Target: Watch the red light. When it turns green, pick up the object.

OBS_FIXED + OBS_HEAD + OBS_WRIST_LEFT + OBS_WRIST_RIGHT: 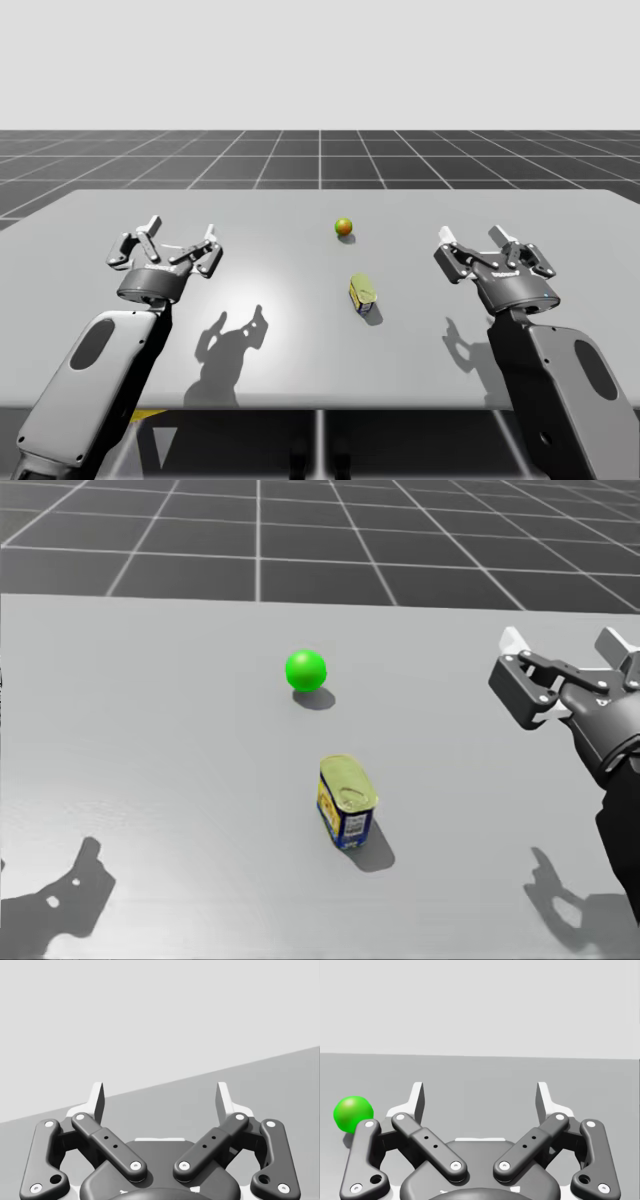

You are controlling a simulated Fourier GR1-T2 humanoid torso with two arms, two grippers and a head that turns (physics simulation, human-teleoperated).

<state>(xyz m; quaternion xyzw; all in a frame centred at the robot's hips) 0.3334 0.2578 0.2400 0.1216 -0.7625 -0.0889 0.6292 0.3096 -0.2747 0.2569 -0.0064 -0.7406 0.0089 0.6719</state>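
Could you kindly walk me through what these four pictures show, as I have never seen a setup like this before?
This is a simulated humanoid robot torso with two arms at a flat grey table. One picture looks down from a fixed camera above the table, one comes from the robot's head, and two come from cameras on its wrists, looking along each hand. The left gripper and right gripper each have two fingers, spread open and holding nothing. On the table are two things: a small round green light further back, and a small yellow metal tin with a blue label nearer the robot, between the arms. The light also shows beside the right gripper in its wrist picture.
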